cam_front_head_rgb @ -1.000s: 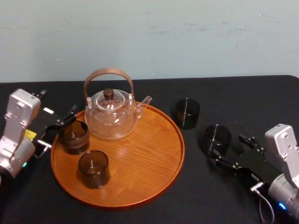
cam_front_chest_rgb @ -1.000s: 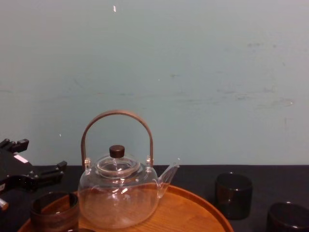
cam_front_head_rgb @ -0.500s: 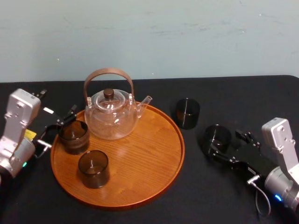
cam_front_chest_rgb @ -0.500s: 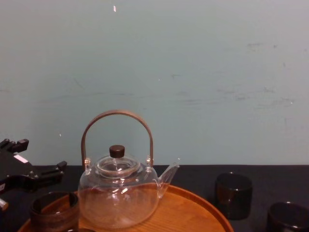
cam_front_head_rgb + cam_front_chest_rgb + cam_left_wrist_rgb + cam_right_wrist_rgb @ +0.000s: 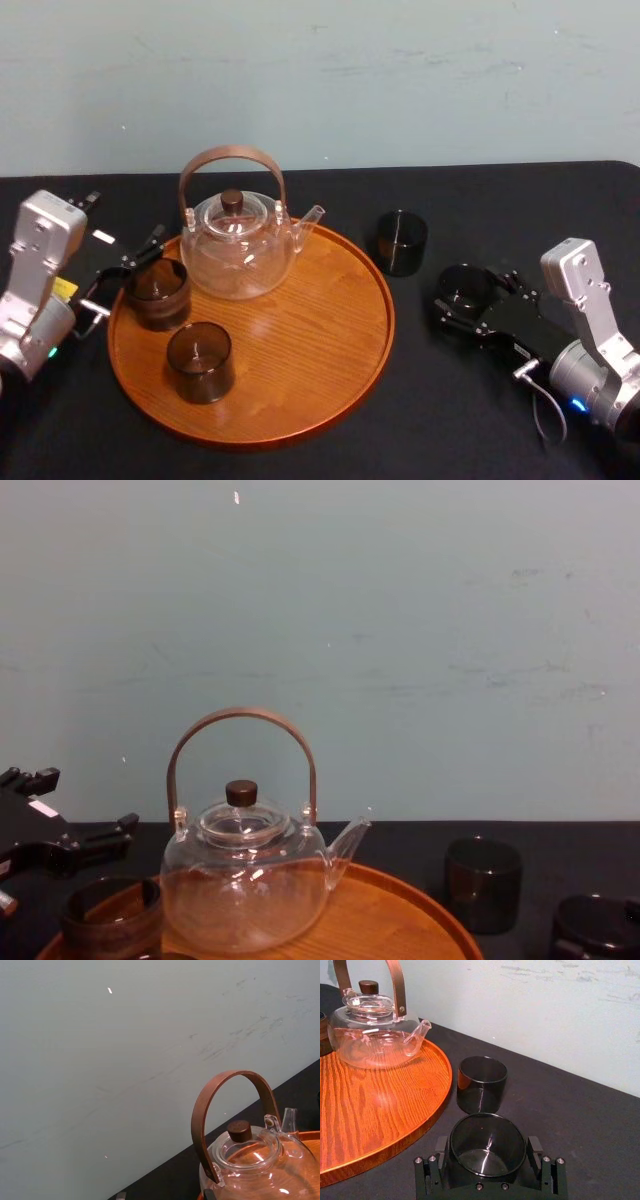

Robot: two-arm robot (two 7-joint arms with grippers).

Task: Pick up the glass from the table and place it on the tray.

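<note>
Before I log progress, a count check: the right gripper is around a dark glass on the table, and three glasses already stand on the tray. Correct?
No: the tray holds two, a far glass and a near glass, not three, per the head view. The right gripper is around a dark glass on the table.

Left of centre in the head view: clear glass teapot (image 5: pixel 238 255), upright, with arched brown handle (image 5: pixel 232 151), dark knob (image 5: pixel 232 199) on the lid, spout (image 5: pixel 312 216) pointing right. Lower left of it, smoky brown cup (image 5: pixel 157 292); second brown cup (image 5: pixel 200 362) nearer the bottom edge. Right of centre, black cup (image 5: pixel 401 242). Across the top, pale blue-green wall (image 5: pixel 400 80), faintly scuffed.
</note>
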